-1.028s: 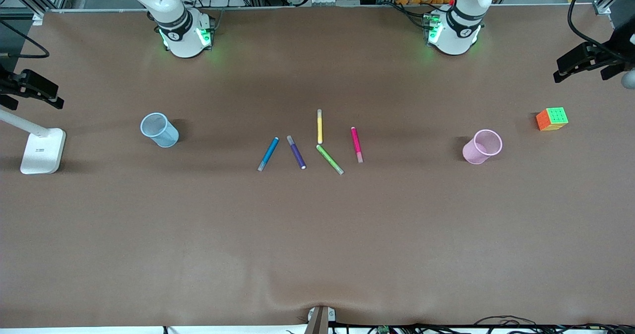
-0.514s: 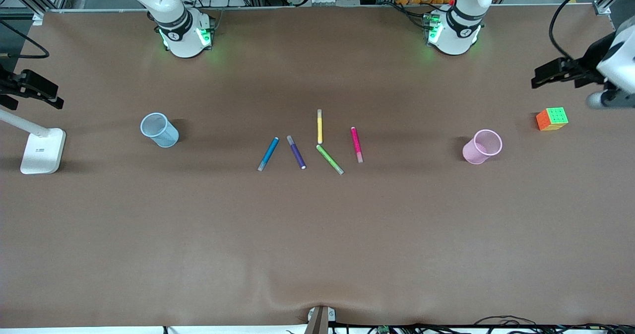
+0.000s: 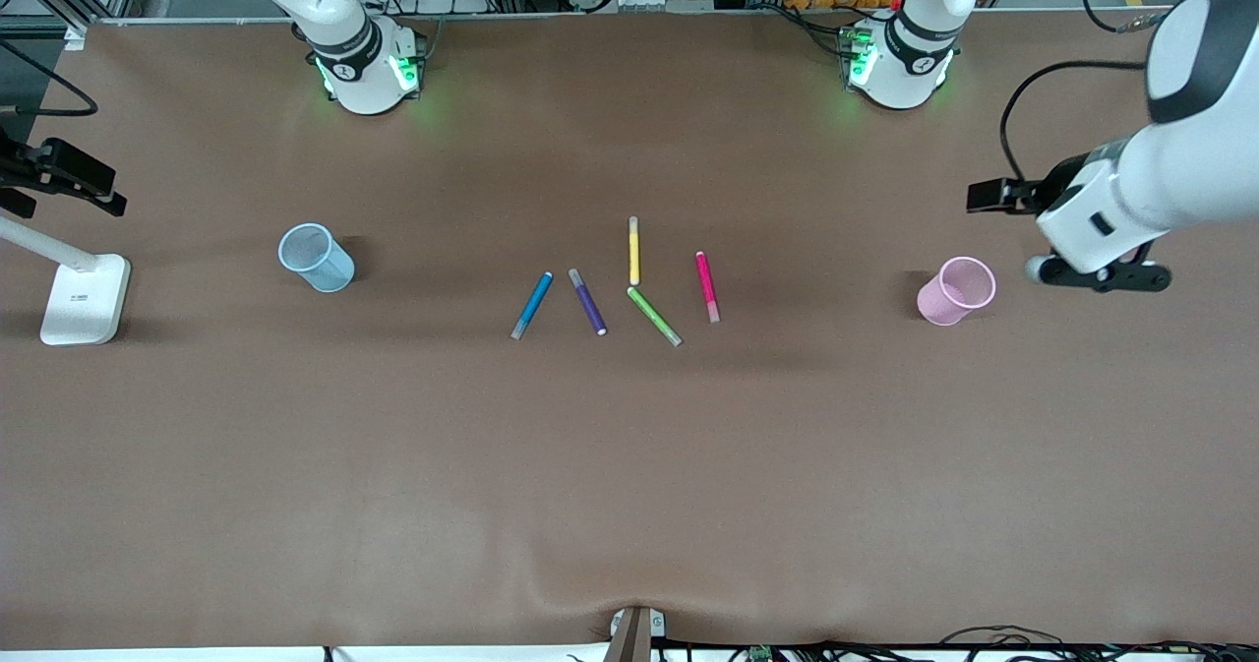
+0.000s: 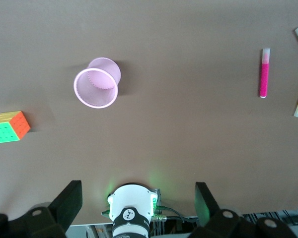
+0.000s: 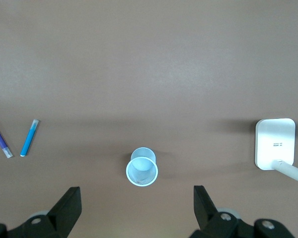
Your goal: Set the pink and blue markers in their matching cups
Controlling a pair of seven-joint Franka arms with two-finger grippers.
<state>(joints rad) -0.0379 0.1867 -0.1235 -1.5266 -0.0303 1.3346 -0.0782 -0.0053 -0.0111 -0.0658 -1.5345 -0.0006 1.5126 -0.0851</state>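
Note:
The pink marker (image 3: 707, 286) and the blue marker (image 3: 532, 305) lie flat at mid-table among other pens. The pale pink cup (image 3: 956, 290) stands toward the left arm's end, the pale blue cup (image 3: 315, 258) toward the right arm's end. My left gripper (image 3: 1102, 276) hangs open and empty high over the table beside the pink cup. Its wrist view shows the pink cup (image 4: 95, 89), the pink marker (image 4: 264, 73) and the open gripper (image 4: 136, 198). My right gripper (image 3: 61, 172) waits open at the right arm's table end. Its view (image 5: 136, 210) shows the blue cup (image 5: 142, 172) and blue marker (image 5: 30, 138).
A purple pen (image 3: 587, 301), a green pen (image 3: 654, 316) and a yellow pen (image 3: 634, 250) lie between the two markers. A colour cube (image 4: 10, 126) sits by the pink cup, hidden by the left arm in the front view. A white stand (image 3: 84, 298) is at the right arm's end.
My left arm has swung in from the table's end toward the pink cup and now covers the cube in the front view. The right arm, markers and cups have not moved.

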